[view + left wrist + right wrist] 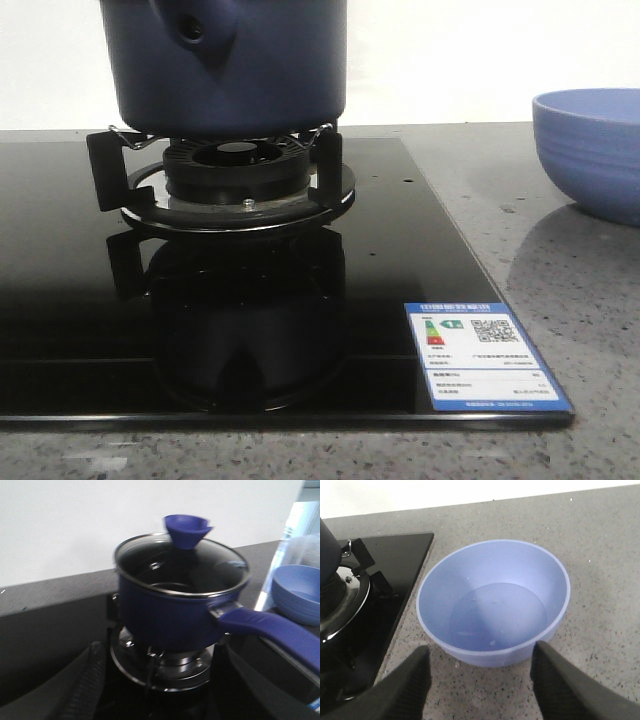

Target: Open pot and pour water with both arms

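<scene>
The dark navy pot (230,70) sits on the gas burner (238,180), its stubby protrusion with a round hole facing the front camera. In the left wrist view the pot (170,615) carries a glass lid (200,570) with a blue knob (186,530), and its blue handle (275,632) points toward the bowl side. My left gripper (160,702) is open and empty, a short way back from the pot. My right gripper (480,682) is open and empty, just short of the light-blue bowl (495,600). Neither gripper shows in the front view.
The black glass cooktop (90,300) bears an energy label (485,355) at its front right corner. The light-blue bowl (590,150) stands on the speckled grey counter (560,280) right of the cooktop and seems to hold a little water. A white wall lies behind.
</scene>
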You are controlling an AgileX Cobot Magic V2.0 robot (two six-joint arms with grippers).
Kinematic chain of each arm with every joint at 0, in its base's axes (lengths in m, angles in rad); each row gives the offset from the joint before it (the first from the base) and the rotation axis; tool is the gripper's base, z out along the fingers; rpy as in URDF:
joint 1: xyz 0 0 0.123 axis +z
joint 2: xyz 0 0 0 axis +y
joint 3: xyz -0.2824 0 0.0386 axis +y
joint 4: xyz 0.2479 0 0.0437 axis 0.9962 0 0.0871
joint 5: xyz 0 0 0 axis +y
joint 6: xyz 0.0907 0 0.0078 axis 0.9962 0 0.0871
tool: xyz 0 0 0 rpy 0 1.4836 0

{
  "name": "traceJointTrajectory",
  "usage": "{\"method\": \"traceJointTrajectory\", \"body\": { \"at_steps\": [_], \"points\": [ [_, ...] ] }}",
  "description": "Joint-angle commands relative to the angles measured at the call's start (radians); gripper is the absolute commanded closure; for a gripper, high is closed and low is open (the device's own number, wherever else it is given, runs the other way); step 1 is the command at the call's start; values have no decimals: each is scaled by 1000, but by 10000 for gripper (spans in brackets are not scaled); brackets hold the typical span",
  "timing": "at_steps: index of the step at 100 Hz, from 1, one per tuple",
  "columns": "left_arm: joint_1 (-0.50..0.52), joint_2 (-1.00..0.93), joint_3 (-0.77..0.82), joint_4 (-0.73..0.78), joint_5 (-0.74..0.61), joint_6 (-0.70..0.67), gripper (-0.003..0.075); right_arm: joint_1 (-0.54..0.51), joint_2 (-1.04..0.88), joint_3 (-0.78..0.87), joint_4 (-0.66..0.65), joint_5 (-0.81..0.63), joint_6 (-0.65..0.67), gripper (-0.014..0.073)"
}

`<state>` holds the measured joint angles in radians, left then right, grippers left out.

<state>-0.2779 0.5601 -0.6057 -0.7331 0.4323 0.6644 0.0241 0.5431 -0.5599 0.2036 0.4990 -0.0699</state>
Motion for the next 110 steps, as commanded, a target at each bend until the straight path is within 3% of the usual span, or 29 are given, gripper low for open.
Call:
{"method": "traceJointTrajectory", "body": {
  "at_steps": [1,30,47,61,78,110],
  "points": [
    [-48,47,-57,-39,-120,21,301,18,8,-42,-3,-93,-19,177],
    [-111,282,-194,-96,-199,115,300,53,8,-50,-3,-97,-31,177],
    [-112,416,-300,-251,-204,242,283,53,8,-50,-3,-97,-31,177],
    [-112,525,-380,-449,-139,424,225,53,8,-50,-3,-97,-31,177],
    [-112,636,-449,-605,-62,579,223,53,8,-50,-3,-97,-31,177],
    [-112,753,-511,-656,4,708,223,53,8,-50,-3,-82,-31,177]
  ]
}}
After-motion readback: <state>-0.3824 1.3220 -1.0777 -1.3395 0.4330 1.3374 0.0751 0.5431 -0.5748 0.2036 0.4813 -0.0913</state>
